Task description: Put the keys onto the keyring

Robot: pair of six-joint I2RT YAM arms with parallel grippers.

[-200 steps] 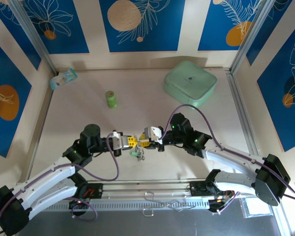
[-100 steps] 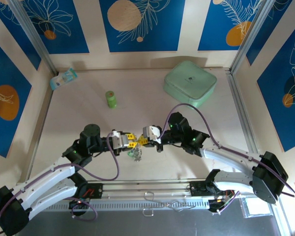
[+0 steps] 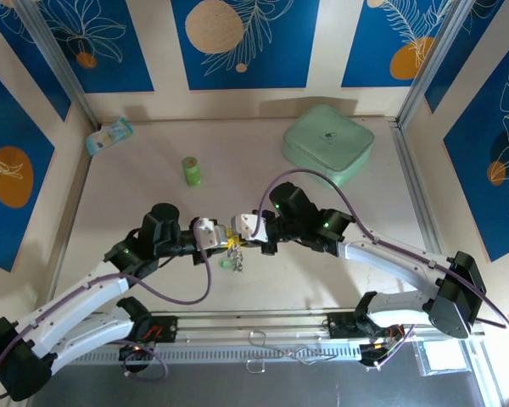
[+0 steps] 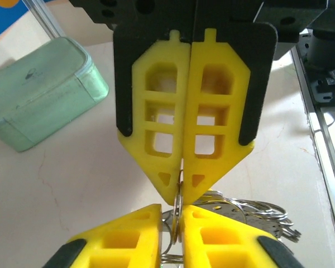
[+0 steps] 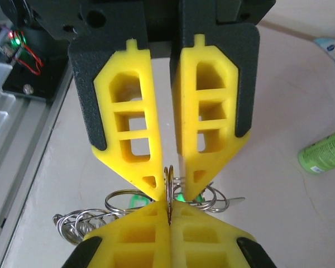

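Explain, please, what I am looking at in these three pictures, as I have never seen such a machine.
These are two robot arms bolted at the near edge of a table, each ending in a two-finger gripper. The wide picture looks down from above; the other two come from cameras on the wrists, each facing the other gripper. On the table are a green bottle, a mint lidded box and a small packet. The right gripper is shut on the wire keyring; the left gripper sits narrowly around the same wire, though I cannot tell whether it pinches.
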